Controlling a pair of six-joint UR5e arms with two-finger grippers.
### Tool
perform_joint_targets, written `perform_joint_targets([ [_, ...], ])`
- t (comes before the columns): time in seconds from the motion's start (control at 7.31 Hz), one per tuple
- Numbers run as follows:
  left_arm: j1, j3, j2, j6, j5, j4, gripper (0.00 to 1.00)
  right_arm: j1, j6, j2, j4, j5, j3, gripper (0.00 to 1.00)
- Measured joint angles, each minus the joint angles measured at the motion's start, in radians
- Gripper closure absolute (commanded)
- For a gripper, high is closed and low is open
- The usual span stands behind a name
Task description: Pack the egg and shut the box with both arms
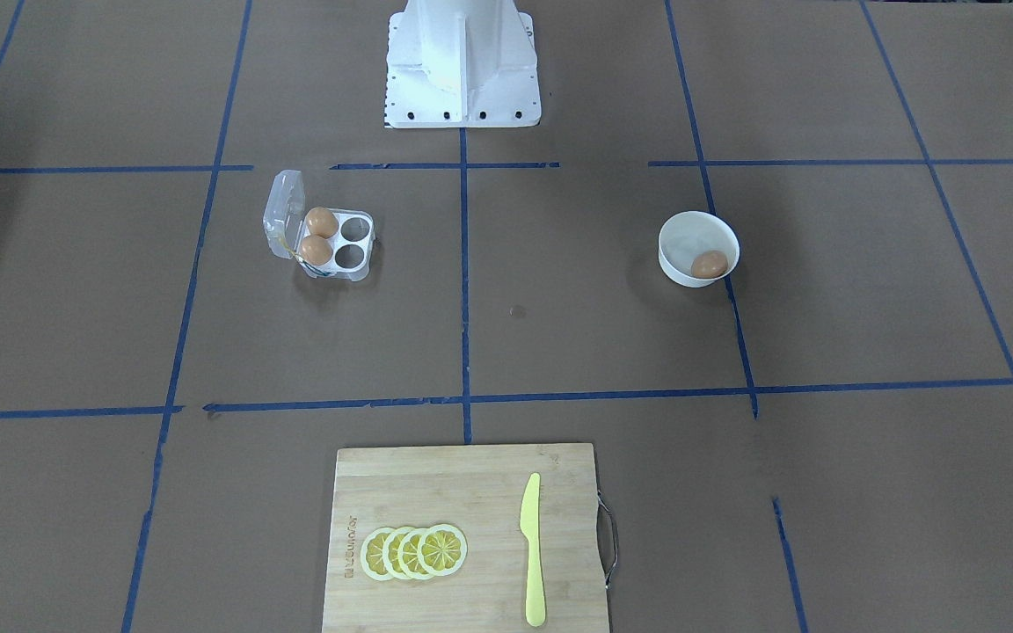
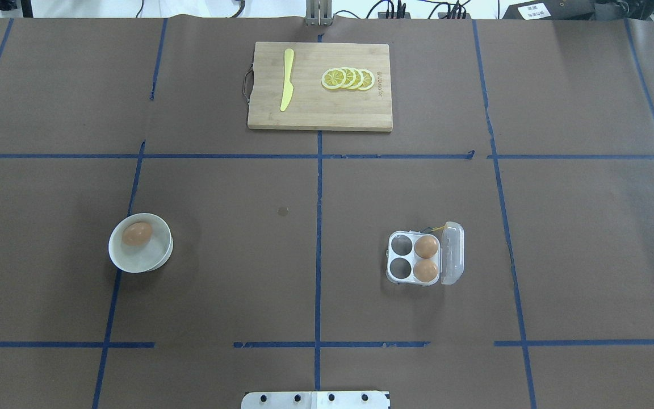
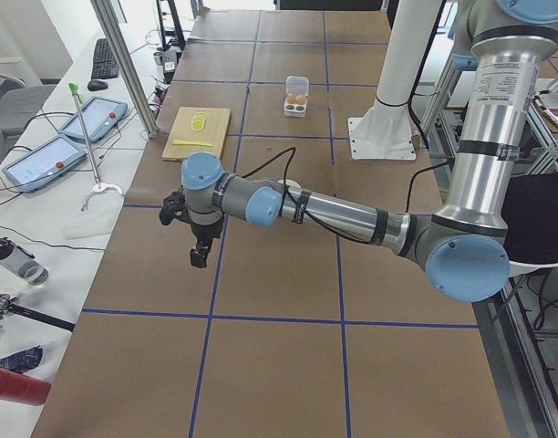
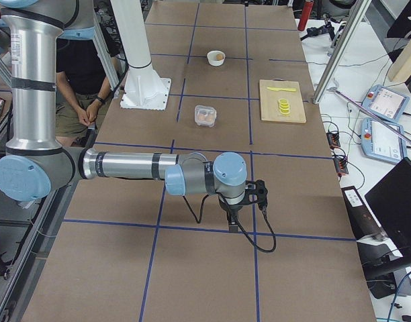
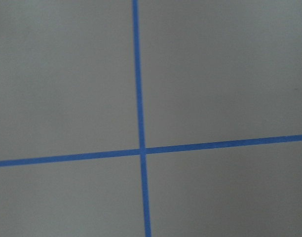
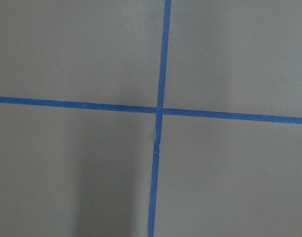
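Observation:
The clear four-cell box (image 2: pixel 401 261) stands open on the table's right half, its lid (image 2: pixel 453 253) folded out to the side; it also shows in the front view (image 1: pixel 357 242). Two brown eggs (image 2: pixel 426 246) (image 2: pixel 425 270) fill the cells beside the lid, and the other two cells are empty. A third egg (image 2: pixel 137 233) lies in a white bowl (image 2: pixel 134 267) on the left half. My left gripper (image 3: pixel 199 258) hangs over bare table far out past the bowl. My right gripper (image 4: pixel 231 218) hangs over bare table far past the box. I cannot tell whether either is open or shut.
A wooden cutting board (image 2: pixel 315 119) with a yellow knife (image 2: pixel 286 79) and several lemon slices (image 2: pixel 348 79) lies at the far edge, centre. The white pedestal (image 1: pixel 462 79) stands at the robot's side. Blue tape lines grid the brown table cover. Both wrist views show only tape crossings.

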Motion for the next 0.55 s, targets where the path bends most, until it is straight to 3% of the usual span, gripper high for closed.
perform_joint_targets([
  [0.27, 0.090, -0.011, -0.026, -0.128, -0.001, -0.133, 0.00, 0.000, 0.000, 0.000, 0.000, 0.006, 0.002, 0.00],
  [0.55, 0.123, -0.027, -0.054, -0.172, -0.053, -0.178, 0.00, 0.000, 0.000, 0.000, 0.001, 0.010, 0.003, 0.00],
])
